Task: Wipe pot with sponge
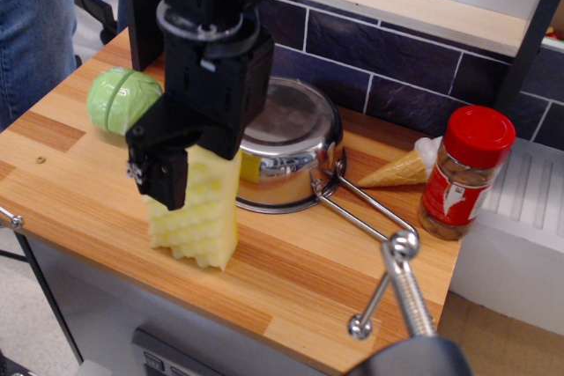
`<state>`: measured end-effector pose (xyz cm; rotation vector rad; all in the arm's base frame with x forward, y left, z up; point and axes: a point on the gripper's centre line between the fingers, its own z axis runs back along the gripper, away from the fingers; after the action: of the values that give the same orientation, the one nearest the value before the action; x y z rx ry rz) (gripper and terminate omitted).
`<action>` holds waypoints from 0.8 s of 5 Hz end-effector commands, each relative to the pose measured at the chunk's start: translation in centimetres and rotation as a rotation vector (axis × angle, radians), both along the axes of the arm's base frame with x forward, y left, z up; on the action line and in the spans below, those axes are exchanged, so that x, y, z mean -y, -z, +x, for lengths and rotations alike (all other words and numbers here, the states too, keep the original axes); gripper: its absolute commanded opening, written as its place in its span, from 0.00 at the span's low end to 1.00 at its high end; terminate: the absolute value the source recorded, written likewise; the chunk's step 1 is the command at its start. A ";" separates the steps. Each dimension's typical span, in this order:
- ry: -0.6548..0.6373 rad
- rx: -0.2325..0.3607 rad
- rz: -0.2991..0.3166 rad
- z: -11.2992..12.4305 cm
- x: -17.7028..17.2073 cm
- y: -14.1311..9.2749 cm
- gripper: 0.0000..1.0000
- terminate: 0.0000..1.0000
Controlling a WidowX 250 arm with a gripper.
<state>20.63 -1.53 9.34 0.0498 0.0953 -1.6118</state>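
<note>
Directly over the front left part of the wooden counter (pixel 291 283), the black gripper (pixel 189 169) is seen lowered onto the upper end of the sponge (pixel 198 217). One black finger (pixel 163 169) covers the sponge's near left face, while the other finger is lost against the dark body on the right, next to the pot. The sponge's top is set between the two fingers, but whether they are pressed against the foam cannot be told from this view. The sponge, a pale yellow block with a wavy ribbed face, is stood on end on the counter, its lower half left uncovered below the gripper.

Just behind and to the right of the sponge, the stainless-steel pot (pixel 295 151) is placed mouth down, its flat shiny base turned upward. Its wire-loop handle (pixel 366 209) is laid along the wood toward the right. A green ball-shaped toy vegetable (pixel 119 99) is partly hidden behind the gripper at the left. Right of the pot, a toy ice-cream cone (pixel 401 167) is laid on its side, and beside it a red-capped spice jar (pixel 465 173) is stood upright. Dark tiles (pixel 397 59) are seen behind the counter.
</note>
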 end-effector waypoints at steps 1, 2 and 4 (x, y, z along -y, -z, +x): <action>-0.093 0.126 0.057 0.7 -0.1 1.3 1.00 0.00; -0.135 0.174 0.052 0.2 -0.2 1.7 1.00 0.00; -0.195 0.262 0.022 1.1 -0.5 0.1 0.00 0.00</action>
<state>21.72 -1.34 9.07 0.2513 -0.0760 -1.4053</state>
